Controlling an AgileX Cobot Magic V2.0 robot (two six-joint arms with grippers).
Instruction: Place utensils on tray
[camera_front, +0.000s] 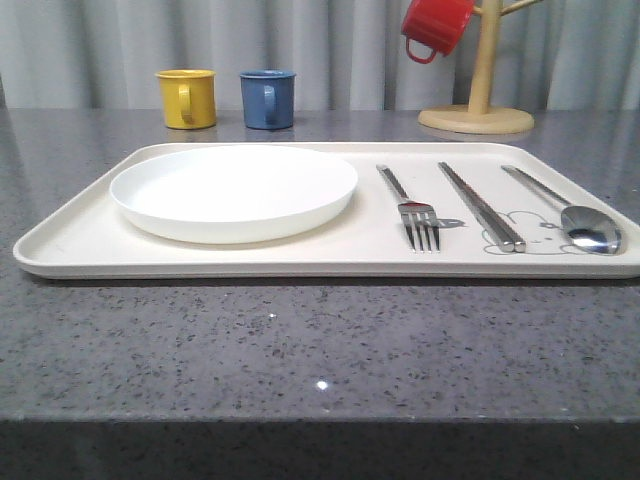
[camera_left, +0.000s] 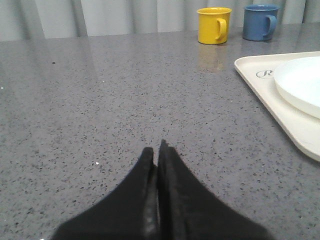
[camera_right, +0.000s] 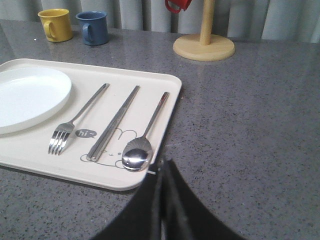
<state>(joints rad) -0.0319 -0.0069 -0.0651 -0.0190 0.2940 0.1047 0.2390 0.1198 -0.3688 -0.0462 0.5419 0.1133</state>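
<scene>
Cream rectangular tray on a grey speckled countertop, bearing one round white plate at its left end and, to the plate's right, one four-tined fork, one pair of flat metal chopsticks and one spoon, lying side by side and apart. Beyond the tray: one yellow mug, one blue mug, and one red mug hung on a wooden mug tree. Left gripper and right gripper: jaws together, holding nothing, over bare countertop.

Polished metal fork, chopsticks and spoon, glossy white plate, matt cream tray, speckled grey stone-look table, pale wooden mug stand.
</scene>
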